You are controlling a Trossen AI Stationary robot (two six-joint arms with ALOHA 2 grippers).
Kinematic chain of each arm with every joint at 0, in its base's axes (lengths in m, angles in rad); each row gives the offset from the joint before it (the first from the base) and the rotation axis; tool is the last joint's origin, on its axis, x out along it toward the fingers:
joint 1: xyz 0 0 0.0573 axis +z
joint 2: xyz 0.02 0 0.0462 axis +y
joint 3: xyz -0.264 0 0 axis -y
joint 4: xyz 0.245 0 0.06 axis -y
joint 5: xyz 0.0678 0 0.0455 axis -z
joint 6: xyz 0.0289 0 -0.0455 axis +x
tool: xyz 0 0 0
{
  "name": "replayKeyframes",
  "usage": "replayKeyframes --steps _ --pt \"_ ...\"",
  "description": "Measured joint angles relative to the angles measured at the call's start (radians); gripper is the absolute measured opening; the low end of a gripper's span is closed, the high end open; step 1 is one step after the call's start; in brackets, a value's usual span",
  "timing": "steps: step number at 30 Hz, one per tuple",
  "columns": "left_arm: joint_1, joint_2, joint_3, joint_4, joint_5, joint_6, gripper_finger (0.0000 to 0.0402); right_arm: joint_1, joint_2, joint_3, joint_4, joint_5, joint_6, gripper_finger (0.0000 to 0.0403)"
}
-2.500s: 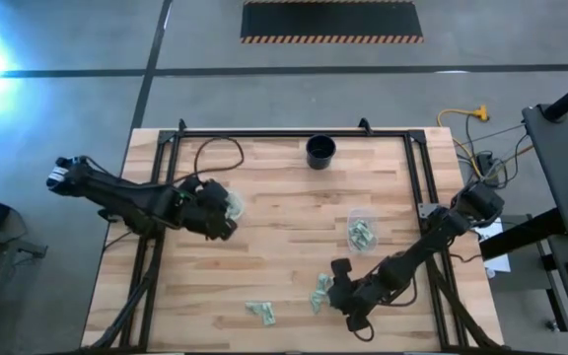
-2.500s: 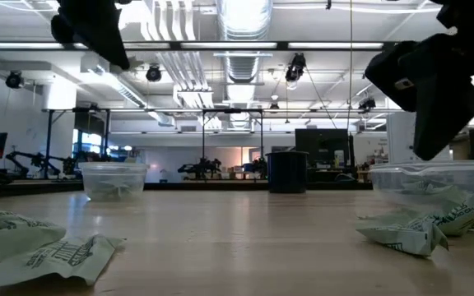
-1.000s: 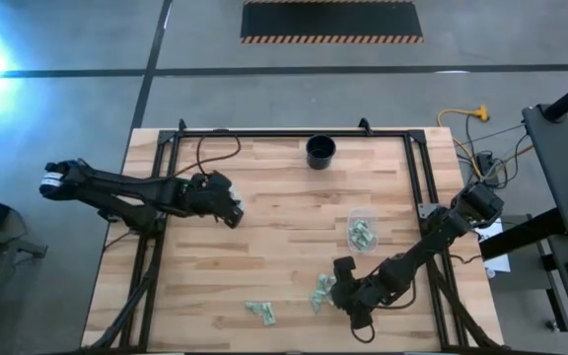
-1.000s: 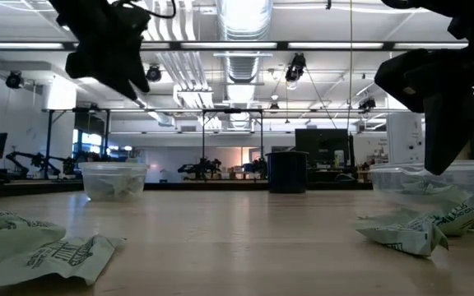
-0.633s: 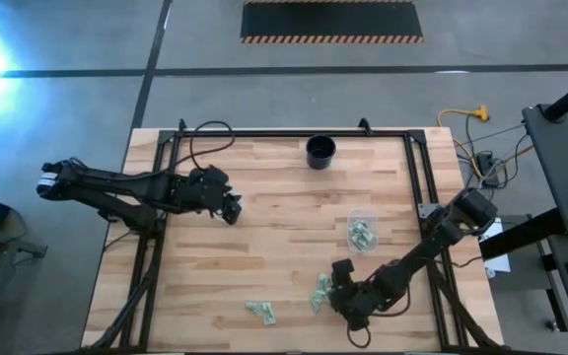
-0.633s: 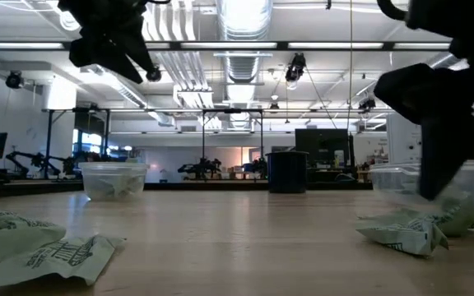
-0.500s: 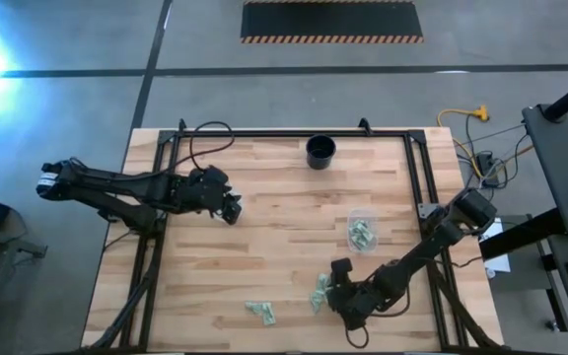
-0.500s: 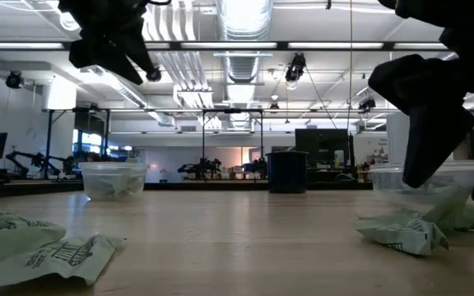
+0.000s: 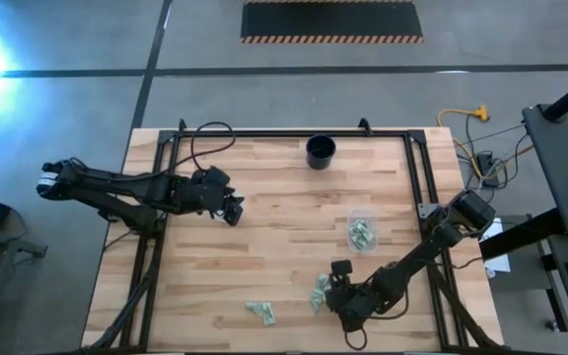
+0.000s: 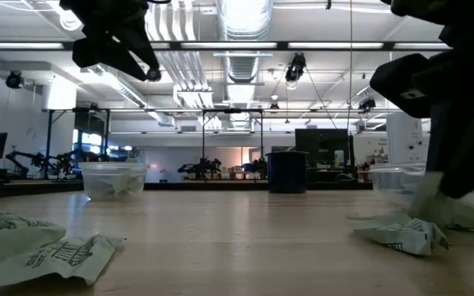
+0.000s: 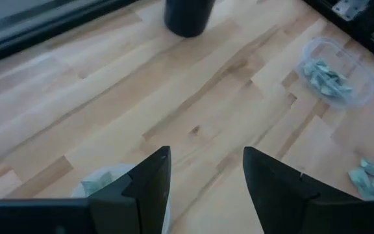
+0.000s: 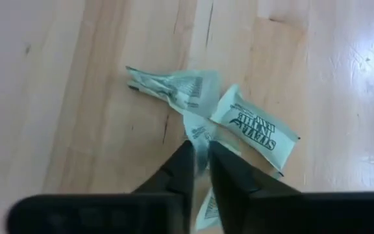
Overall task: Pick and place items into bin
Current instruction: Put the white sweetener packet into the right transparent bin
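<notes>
Right gripper pinching a packet at the table's near edge

On the wooden table [image 9: 284,227] the left gripper [image 11: 203,175] hangs with fingers spread and empty beside its clear tub [image 10: 113,179]; the right gripper [image 12: 200,162] has narrowed onto one pale green packet [image 12: 197,133] among the loose packets [image 9: 320,291].

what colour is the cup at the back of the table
The cup is black or very dark; the high view shows it best.

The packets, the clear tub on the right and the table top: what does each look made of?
Packets: thin crinkled paper or film, matte, with printed lettering and creases.
Clear tub: see-through plastic, its contents showing through the wall.
Table top: pale wood planks, grain and joints visible, lightly sheened.
</notes>
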Motion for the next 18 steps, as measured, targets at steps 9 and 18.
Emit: replayKeyframes --steps 9,18 --pt "-0.074 0.003 -0.004 0.001 0.145 0.023 0.0176 0.0 -0.022 0.023 -0.001 -0.003 0.0 0.0008" --pt "-0.225 0.014 -0.006 0.135 0.26 0.137 0.0176 0.0 -0.086 0.052 -0.126 0.026 0.042 0.0008"
